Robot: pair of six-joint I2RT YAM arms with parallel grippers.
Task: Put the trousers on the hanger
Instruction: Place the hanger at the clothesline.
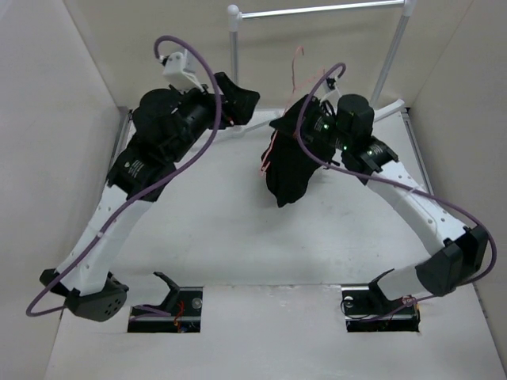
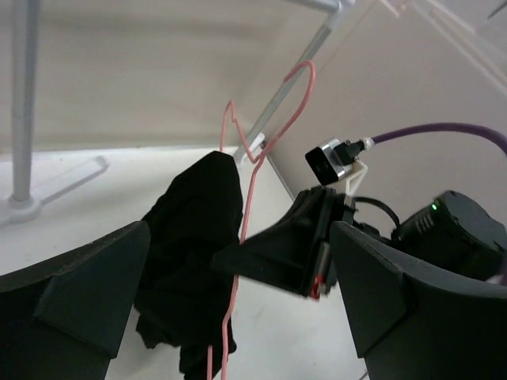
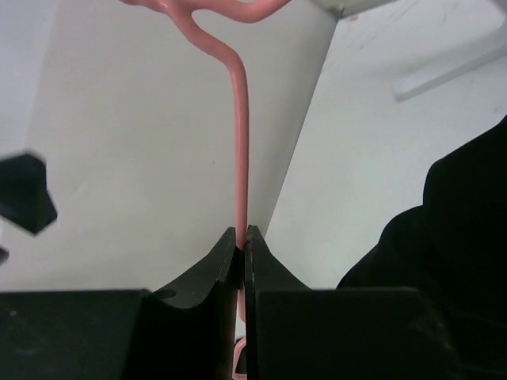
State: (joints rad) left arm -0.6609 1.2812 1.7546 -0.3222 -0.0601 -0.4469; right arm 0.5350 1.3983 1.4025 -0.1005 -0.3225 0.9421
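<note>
Trousers (image 1: 287, 180) hang in a dark bunch off the hanger (image 3: 240, 134), over the far part of the table (image 1: 214, 229) and in front of the rail (image 1: 317, 9). The right gripper (image 3: 243, 237) is pinched tight on the hanger's wire below the hook. The left gripper (image 2: 239, 237) faces them with its fingers spread wide, gripping nothing, near the cloth but apart from it.
</note>
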